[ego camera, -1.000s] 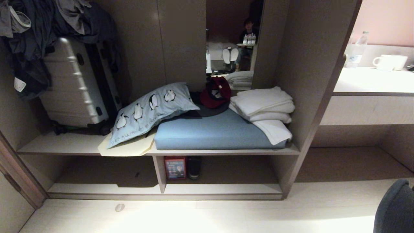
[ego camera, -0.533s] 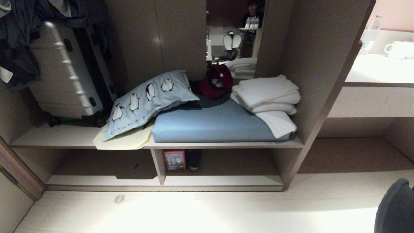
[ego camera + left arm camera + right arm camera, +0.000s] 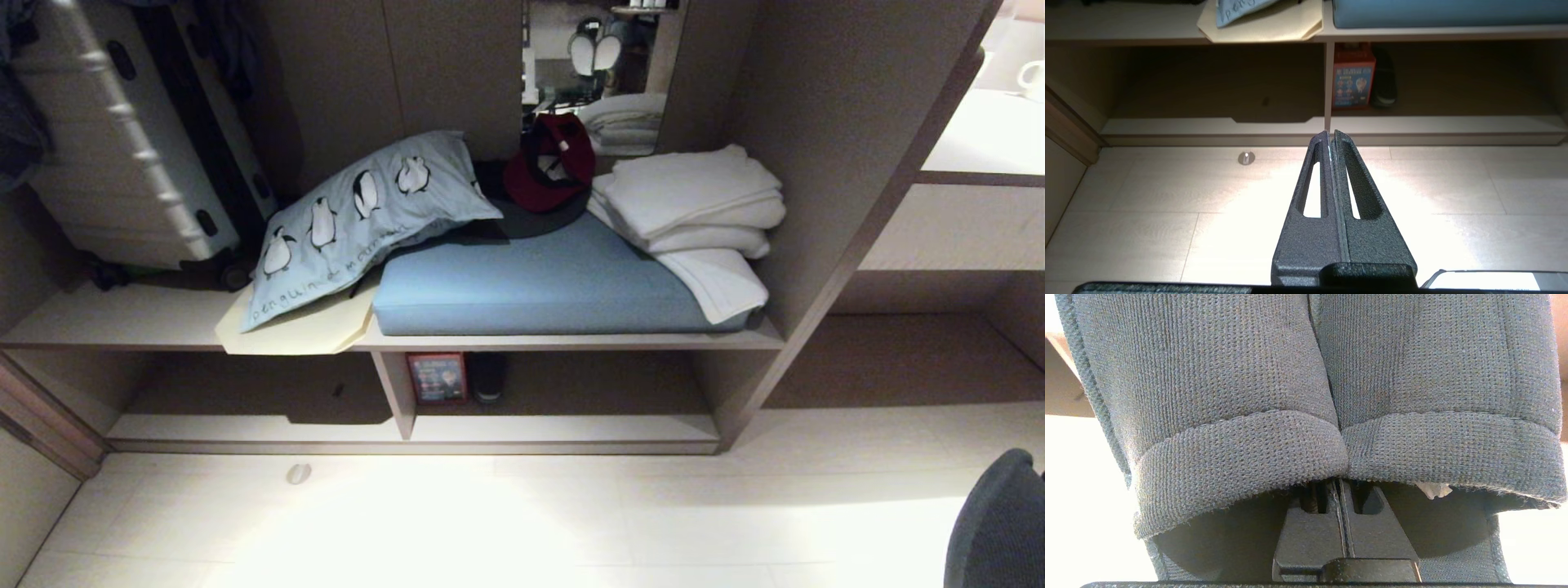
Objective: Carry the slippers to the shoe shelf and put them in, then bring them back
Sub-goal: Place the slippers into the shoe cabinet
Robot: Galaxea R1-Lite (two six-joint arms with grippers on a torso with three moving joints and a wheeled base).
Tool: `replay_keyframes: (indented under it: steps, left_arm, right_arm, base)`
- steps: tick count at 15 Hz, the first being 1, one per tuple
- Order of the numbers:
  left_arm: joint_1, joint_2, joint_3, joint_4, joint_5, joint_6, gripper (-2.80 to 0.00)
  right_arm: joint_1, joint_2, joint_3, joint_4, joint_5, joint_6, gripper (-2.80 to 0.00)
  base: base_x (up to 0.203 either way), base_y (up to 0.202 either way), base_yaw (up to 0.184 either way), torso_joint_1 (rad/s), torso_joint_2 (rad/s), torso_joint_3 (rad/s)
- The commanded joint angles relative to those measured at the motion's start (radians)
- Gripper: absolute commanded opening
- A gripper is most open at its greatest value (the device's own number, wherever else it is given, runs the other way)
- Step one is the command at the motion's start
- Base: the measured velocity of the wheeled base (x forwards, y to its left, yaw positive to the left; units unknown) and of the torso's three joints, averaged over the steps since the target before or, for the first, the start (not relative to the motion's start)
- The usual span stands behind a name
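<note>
Head view has tilted downward over the last second, bringing the shoe shelf (image 3: 555,429) and floor more fully into view. Right gripper (image 3: 1340,486) is clamped on the slippers (image 3: 1327,396), carried at the lower right, well apart from the shelf's front edge. Left gripper (image 3: 1331,136), fingers together and empty, hangs over the floor; approach under way, placing not yet begun.

- The place looks like a hotel room or a bedroom, at a built-in wardrobe of pale wood-grain board (image 3: 824,122).
- A silver hard-shell suitcase (image 3: 114,155) stands on the wide bench shelf (image 3: 122,322).
- Folded white towels (image 3: 694,204), a light blue pillow with penguins (image 3: 359,216) and a dark red cap (image 3: 551,163) lie beside it.
- A white cup (image 3: 1030,77) stands on the white-topped desk (image 3: 988,135).
</note>
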Motion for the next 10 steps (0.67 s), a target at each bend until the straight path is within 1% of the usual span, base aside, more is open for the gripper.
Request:
replay_keyframes:
  steps: [1,10]
  left_arm:
    - [0.000,0.001,0.000,-0.001,0.000,0.000,-2.80]
    - [0.000,0.001,0.000,-0.001,0.000,0.000,-2.80]
  right_arm:
    - [0.000,0.002,0.000,0.000,0.001,0.000,-2.80]
    - [0.000,0.002,0.000,0.000,0.001,0.000,-2.80]
  base:
    - [0.000,0.000,0.000,0.002,0.00,-0.195]
    - [0.000,0.000,0.000,0.004,0.00,-0.197]
